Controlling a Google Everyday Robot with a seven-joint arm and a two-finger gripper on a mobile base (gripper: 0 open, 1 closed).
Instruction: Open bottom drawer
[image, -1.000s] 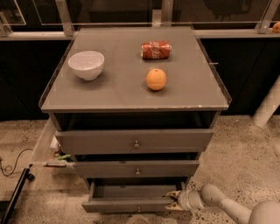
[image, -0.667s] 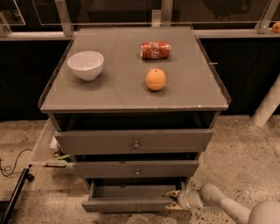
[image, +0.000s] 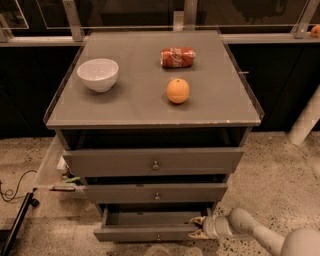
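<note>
Currently the risk is racking. You'd be pulling from one end, not at the knob, so the bottom drawer (image: 135, 234) may skew and jam, or the tool (image: 199, 227) may slip off. The drawer juts out part-open below the bench's (image: 125, 107) front edge. The tool is at the drawer front's right end, under the front-right corner; it is spread, not pinching.

We see speckled beige stone floor (image: 280, 165), dark glass panels (image: 135, 11) in metal frames (image: 74, 21) behind a grey cabinet (image: 135, 107); the gripper (image: 196, 227) hangs low by its base.
</note>
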